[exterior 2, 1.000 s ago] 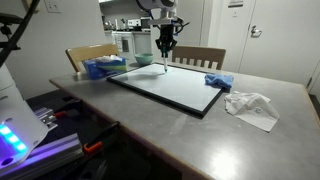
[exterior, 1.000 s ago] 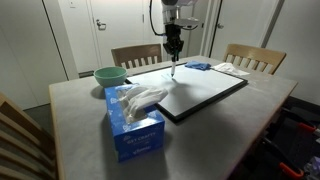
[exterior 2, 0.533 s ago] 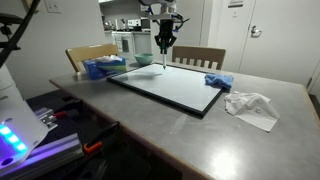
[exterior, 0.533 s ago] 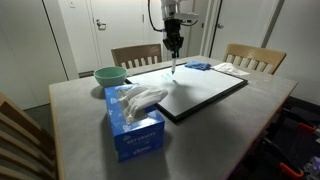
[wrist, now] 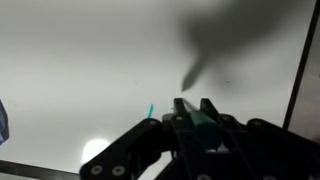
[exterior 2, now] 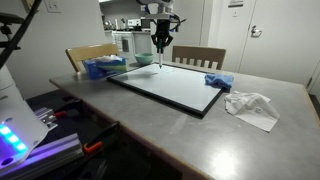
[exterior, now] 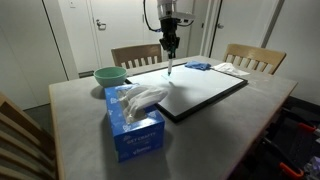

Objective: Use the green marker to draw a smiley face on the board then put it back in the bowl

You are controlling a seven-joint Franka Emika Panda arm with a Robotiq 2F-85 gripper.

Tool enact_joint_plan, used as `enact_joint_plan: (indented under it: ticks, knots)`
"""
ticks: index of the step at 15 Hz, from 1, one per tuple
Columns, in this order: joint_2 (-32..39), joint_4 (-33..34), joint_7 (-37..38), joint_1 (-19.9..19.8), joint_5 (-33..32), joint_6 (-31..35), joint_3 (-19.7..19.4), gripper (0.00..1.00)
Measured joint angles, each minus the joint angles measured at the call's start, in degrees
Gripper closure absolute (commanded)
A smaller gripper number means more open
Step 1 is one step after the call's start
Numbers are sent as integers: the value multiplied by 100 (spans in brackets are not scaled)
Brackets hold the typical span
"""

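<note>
- Between my fingers (wrist: 181, 108) sits the green marker (wrist: 203, 122) in the wrist view. My gripper (wrist: 193, 106) is squeezed tight on it.
- From outside, the green marker (exterior: 169, 65) hangs straight down from my gripper (exterior: 170, 46), tip pointing at the board (exterior: 195, 95).
- Its tip is over the far part of the board, near the edge by the chairs. I can't tell if the tip touches the white or not.
- The board lies flat on the table (exterior: 80, 110). It's white w/ a thin black frame.
- The wrist view is mostly white board (wrist: 90, 60), and my dark shadow (wrist: 205, 50) falls on it.
- A tiny teal line (wrist: 150, 108) shows just beside my fingers. I can't tell if it's ink or sth else.
- The bowl (exterior: 110, 75) is pale green and round. It sits on the table off one corner of the board, well apart from the marker.
- A blue tissue box (exterior: 133, 128) stands near the bowl and just beside the board, w/ white tissue puffing out the top.
- A blue cloth (exterior 2: 218, 81) lies at another corner of the board.
- A crumpled white tissue (exterior 2: 250, 104) lies on the table past the cloth, apart from the board.
- Two wood chairs (exterior: 135, 52) (exterior: 255, 58) stand at the far side of the table.
</note>
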Motion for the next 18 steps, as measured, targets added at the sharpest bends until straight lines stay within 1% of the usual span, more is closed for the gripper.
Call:
enact_joint_plan:
  ticks: [5,10,18]
  knots:
    - [0,2,-226,72,-2,0,145,95]
    - [25,1,-299,148,-156,19,145,95]
    - [163,0,-443,132,-154,215,145,95]
